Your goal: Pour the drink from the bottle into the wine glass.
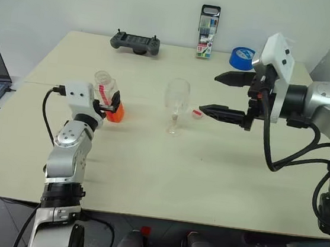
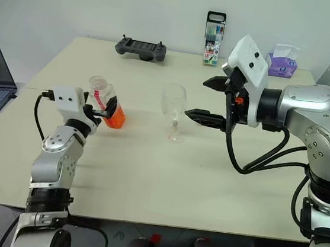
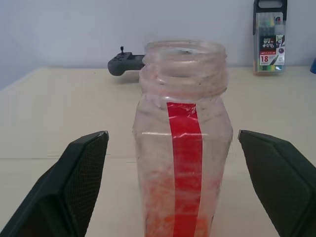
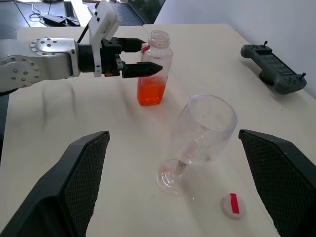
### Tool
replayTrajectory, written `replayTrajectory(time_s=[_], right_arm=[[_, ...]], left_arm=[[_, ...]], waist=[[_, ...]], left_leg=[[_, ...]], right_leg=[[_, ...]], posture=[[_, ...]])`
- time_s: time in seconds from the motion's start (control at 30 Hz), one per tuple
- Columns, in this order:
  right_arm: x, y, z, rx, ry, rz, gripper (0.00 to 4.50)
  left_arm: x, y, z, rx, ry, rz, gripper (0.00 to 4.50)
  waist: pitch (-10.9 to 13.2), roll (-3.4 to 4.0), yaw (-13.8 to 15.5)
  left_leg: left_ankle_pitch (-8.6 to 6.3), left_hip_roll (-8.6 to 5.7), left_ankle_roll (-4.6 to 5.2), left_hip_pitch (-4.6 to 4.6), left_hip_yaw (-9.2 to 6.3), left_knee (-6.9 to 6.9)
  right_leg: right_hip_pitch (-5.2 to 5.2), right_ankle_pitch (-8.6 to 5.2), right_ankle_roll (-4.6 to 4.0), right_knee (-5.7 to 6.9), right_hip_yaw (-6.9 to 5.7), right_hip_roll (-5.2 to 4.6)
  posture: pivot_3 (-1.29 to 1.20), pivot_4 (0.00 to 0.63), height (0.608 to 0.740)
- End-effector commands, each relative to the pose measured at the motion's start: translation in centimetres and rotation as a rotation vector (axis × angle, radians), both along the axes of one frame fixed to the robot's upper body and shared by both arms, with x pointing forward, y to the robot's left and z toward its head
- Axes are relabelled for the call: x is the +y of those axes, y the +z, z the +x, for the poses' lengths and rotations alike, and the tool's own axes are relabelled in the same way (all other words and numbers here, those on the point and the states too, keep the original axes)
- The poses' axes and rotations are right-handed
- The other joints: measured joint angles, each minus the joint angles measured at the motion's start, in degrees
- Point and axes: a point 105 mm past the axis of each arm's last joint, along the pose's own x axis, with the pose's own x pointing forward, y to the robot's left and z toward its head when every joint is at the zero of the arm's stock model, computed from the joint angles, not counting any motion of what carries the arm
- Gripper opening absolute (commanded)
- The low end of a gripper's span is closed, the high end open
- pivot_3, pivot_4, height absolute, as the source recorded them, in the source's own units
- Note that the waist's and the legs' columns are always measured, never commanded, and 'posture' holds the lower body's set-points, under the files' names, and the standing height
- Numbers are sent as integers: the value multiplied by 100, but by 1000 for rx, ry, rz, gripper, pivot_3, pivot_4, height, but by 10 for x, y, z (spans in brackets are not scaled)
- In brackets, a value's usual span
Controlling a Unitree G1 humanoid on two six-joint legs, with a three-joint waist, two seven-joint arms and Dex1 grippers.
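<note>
The uncapped bottle [image 3: 182, 143], a third full of orange drink [image 4: 150, 92], stands between the spread left gripper [image 4: 143, 57]; right gripper [image 1: 225, 96] spread.

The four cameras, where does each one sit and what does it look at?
Left eye, on the head: looks down over the beige table, both arms showing.
Right eye: same scene, beside it.
Left wrist: sits behind the open left hand, facing the uncapped clear plastic bottle between its black fingers.
Right wrist: behind the open right hand, facing the clear stemmed wine glass.
Both wrist views share the bottle.
</note>
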Motion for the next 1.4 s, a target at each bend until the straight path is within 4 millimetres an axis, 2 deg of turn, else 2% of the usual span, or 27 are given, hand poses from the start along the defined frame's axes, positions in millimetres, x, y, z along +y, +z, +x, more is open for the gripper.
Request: replayTrajectory(time_s=[0.03,0.2,0.37,0.47,0.6,0.67,0.73,0.8,0.93,1.0,1.13,1.33,1.4], right_arm=[[1,16,-7,-97,1,-22,4467],[-2,16,-8,-101,-6,-29,4467],[-4,16,-8,-106,-15,-30,4467],[-5,16,-8,-112,-30,-30,4500],[-5,18,-9,-120,-43,-17,4500],[-7,18,-8,-131,-59,-9,4500],[-9,17,-5,-175,-79,31,4500],[-10,14,0,-241,-132,92,4500],[-11,1,8,-262,-231,161,4500],[-7,-5,8,-255,-245,173,4500],[5,-17,-3,-193,-197,203,4500],[-1,-38,-8,-96,-232,201,4500],[0,-43,-12,-80,-221,212,4500]], left_arm=[[2,12,8,-37,-6,19,4500],[4,18,20,-44,-36,27,4500],[-4,17,28,-29,-72,66,4500],[-3,17,29,-33,-62,69,3888],[0,15,30,-16,-56,72,2563],[-4,18,33,-21,-78,59,1919],[-16,35,39,-58,-110,55,1659],[-31,60,46,-121,-148,62,1654],[-48,90,53,-188,-191,146,1654],[-51,96,55,-204,-210,204,1654],[-66,109,50,-265,-299,505,1654],[-85,123,44,-360,-368,807,1653],[-90,124,44,-389,-381,854,1653]], waist=[[0,0,-1],[0,0,-3],[0,0,0],[0,0,-1],[0,0,0],[0,0,4],[0,-4,14],[3,-11,32],[5,-15,59],[5,-15,52],[5,-14,-29],[5,-14,4],[5,-14,5]], left_leg=[[0,1,0,0,0,0],[0,1,0,-26,-4,1],[1,-3,-1,-39,-5,2],[1,-3,-2,-56,0,4],[2,-3,-3,-76,0,6],[2,-2,-3,-76,-1,6],[2,-3,-3,-76,-2,7],[3,-4,-2,-79,-4,12],[6,-13,-5,-88,0,19],[7,-25,-8,-85,3,17],[13,-29,-18,-79,16,10],[8,-27,-2,-84,1,11],[8,-36,1,-84,3,12]], right_leg=[[0,0,0,0,0,0],[-26,1,0,6,-3,-1],[-36,4,4,6,-4,-6],[-55,8,8,8,1,-8],[-80,10,10,18,2,-9],[-80,10,10,19,2,-9],[-78,10,10,19,1,-9],[-77,12,14,19,-3,-8],[-81,18,23,22,0,-10],[-81,17,24,22,6,-13],[-85,17,25,19,21,-17],[-87,17,25,24,5,-15],[-85,16,26,24,7,-13]], posture=[[0,150,740],[0,150,740],[0,150,740],[0,150,740],[0,150,740],[0,150,740],[0,150,740],[0,150,740],[0,150,740],[0,150,740],[0,150,740],[0,150,740],[0,150,740]])
